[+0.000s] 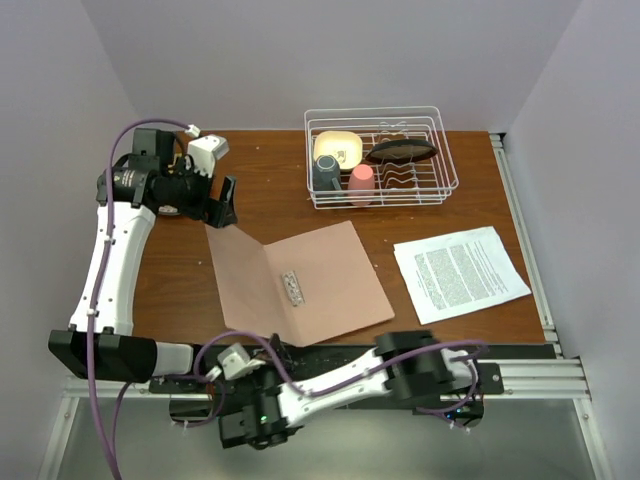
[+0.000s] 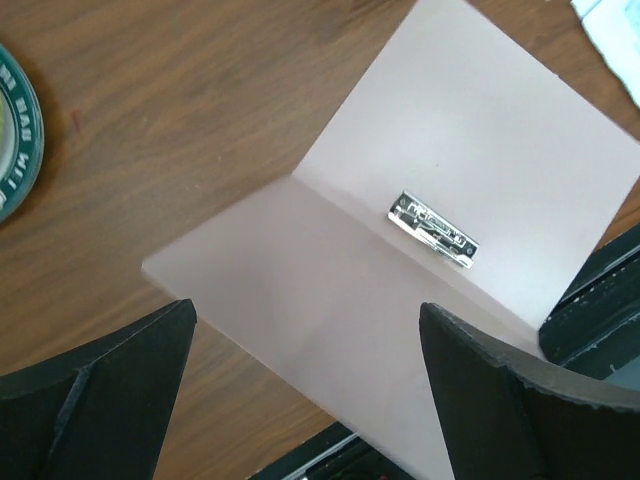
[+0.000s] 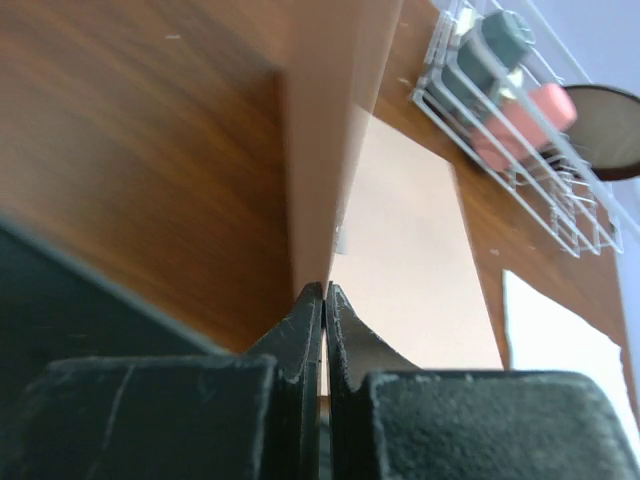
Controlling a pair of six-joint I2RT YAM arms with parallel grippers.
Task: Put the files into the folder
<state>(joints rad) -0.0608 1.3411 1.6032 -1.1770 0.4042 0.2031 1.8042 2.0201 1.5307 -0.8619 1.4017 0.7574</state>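
Left arm up over the table, and its fingers are spread as wide as they go, holding nothing. From the left wrist view the two black fingertips frame the salmon-pink folder, which lies open straight ahead of them. Its silver clip sits on the flat leaf beside the spine, just beyond the right-hand tip. The nearer leaf looks blurred there and seems to be lifted towards the lens.

Down at the near edge, the right arm's fingers are pressed tight together. The folder's near edge comes right up against their tips, one leaf rising steeply just past them, the other flat to their right. Whether the card is pinched between them, I cannot tell.

The files, white printed sheets, lie flat on the table well off to the right of both pairs of fingers, apart from the folder. A white wire dish rack stands beyond the folder, with a dark cup and a pink cup in it.
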